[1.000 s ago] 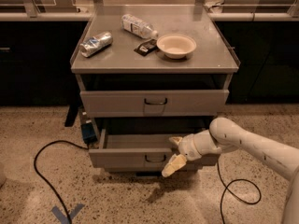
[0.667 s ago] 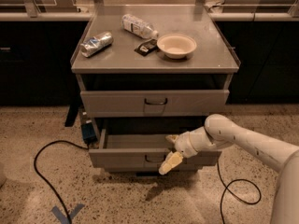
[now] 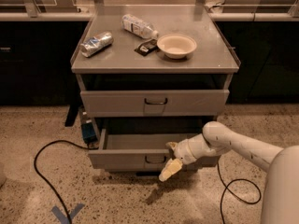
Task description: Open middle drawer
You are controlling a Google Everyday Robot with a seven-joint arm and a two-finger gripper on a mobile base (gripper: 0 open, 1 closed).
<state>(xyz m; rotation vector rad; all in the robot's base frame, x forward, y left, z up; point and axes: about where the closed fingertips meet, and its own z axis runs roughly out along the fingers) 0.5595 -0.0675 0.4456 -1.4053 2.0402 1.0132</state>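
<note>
Arm (image 3: 243,146) stretched low; tool (image 3: 171,158) (pale) at its end, tilted down.

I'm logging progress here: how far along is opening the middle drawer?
Done: the middle drawer stands pulled out of the cabinet, its inside showing. In hand: the gripper is at the drawer's front, just right of the handle. Left: perhaps a further pull, as it looks only partly out, then backing away.

The gripper (image 3: 171,158) sits at the front of the middle drawer (image 3: 126,158). The arm (image 3: 233,143) behind it covers that front's right end and is itself cut off by the right and bottom edges. The drawer's far interior is lost in shadow. On the bench (image 3: 205,55), the flat dark item (image 3: 145,47) beside the bowl (image 3: 176,45) is too small to identify.
</note>
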